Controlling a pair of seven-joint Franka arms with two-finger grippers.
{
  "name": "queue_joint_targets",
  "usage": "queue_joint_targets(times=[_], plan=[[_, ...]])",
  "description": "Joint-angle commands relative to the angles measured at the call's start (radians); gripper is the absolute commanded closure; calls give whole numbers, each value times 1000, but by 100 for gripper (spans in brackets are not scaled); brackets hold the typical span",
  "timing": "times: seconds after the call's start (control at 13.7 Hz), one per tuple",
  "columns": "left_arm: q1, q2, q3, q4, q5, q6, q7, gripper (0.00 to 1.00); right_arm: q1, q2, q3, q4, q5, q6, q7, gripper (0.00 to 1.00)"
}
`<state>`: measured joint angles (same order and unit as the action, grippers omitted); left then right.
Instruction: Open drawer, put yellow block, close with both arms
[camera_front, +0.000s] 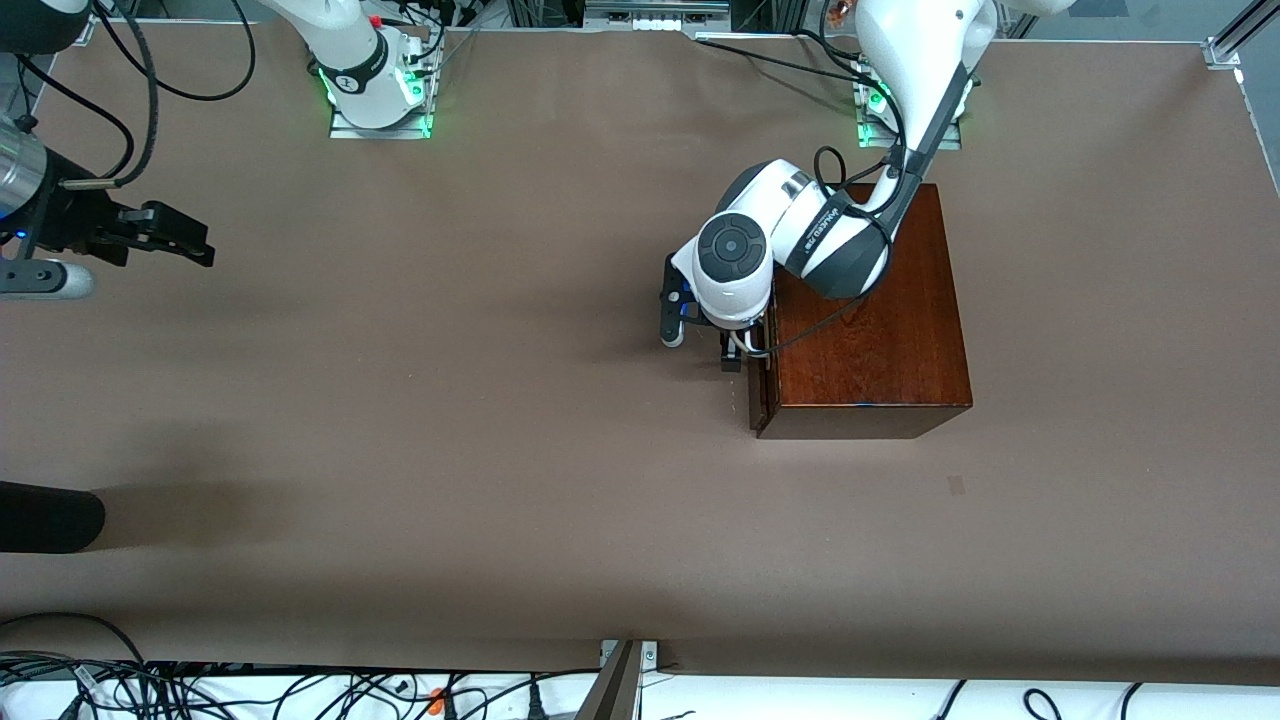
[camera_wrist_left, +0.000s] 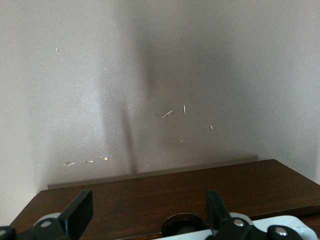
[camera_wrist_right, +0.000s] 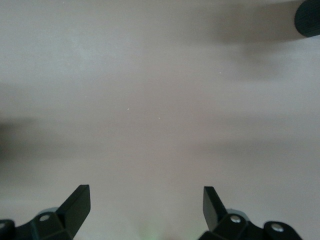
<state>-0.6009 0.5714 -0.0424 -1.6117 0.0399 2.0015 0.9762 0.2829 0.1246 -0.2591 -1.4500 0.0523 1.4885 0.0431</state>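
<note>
Glossy mahogany-coloured wooden box (camera_front: 870, 320) sits toward the left arm's end of the brown table (camera_front: 450, 420). Its dark reddish-brown drawer (camera_front: 757, 395) appears barely ajar; contents are hidden. The left gripper (camera_front: 738, 352) hangs at the white bar handle (camera_front: 748, 345), fingers spread, apparently positioned for pulling. The right gripper (camera_front: 185, 240) waits, spread, over bare table. No yellow block is visible.

A plain brown surface (camera_front: 500, 420) fills the scene, matte and scuffed with faint pale flecks. Along the edge nearest the front camera, a tangle of black cables (camera_front: 200, 685) sprawls over a white strip (one orange bit among them). A dark rounded object (camera_front: 45, 517) pokes in at the right arm's end.
</note>
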Motion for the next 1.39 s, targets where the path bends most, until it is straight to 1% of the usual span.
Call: queue_joint_targets(times=[0.0, 0.15, 0.22, 0.29, 0.37, 0.51, 0.66, 0.88, 0.95, 1.02, 1.17, 1.24, 1.32], plan=[[0, -24, -8, 9, -3, -18, 12, 0, -5, 0, 4, 5, -2, 4, 1, 0], [0, -65, -7, 12, -108, -21, -30, 0, 2, -3, 12, 5, -6, 1, 3, 0], [3, -96, -7, 15, -139, -36, -62, 0, 2, -5, 14, 5, -5, -1, 3, 0], [4, -122, -5, 19, -159, -79, -103, 0, 2, -3, 14, 5, -6, 1, 1, 0], [10, -160, 5, 35, -172, -154, -167, 0, 2, -3, 12, 5, -8, -1, 1, 0], [71, -208, 9, 70, -158, -323, -278, 0, 2, -3, 9, 5, -8, -4, 1, 0], [147, -225, 10, 124, -152, -456, -307, 0, 2, -3, 9, 5, -11, -1, 1, 0], [240, -295, 18, 165, -63, -529, -439, 0, 2, -3, 9, 5, -11, 1, 1, 0], [268, -324, 19, 165, -60, -544, -511, 0, 2, -2, 9, 5, -11, 1, 1, 0], [295, -335, 25, 177, -54, -556, -595, 0, 2, -3, 9, 5, -11, 1, 1, 0], [331, -340, 27, 238, -29, -650, -680, 0, 2, -2, 9, 5, -11, 3, 1, 0], [343, -343, 47, 262, -28, -656, -712, 0, 2, -2, 9, 5, -11, 3, 1, 0], [345, -355, 90, 265, -29, -655, -758, 0, 2, -2, 9, 5, -11, 3, 1, 0]])
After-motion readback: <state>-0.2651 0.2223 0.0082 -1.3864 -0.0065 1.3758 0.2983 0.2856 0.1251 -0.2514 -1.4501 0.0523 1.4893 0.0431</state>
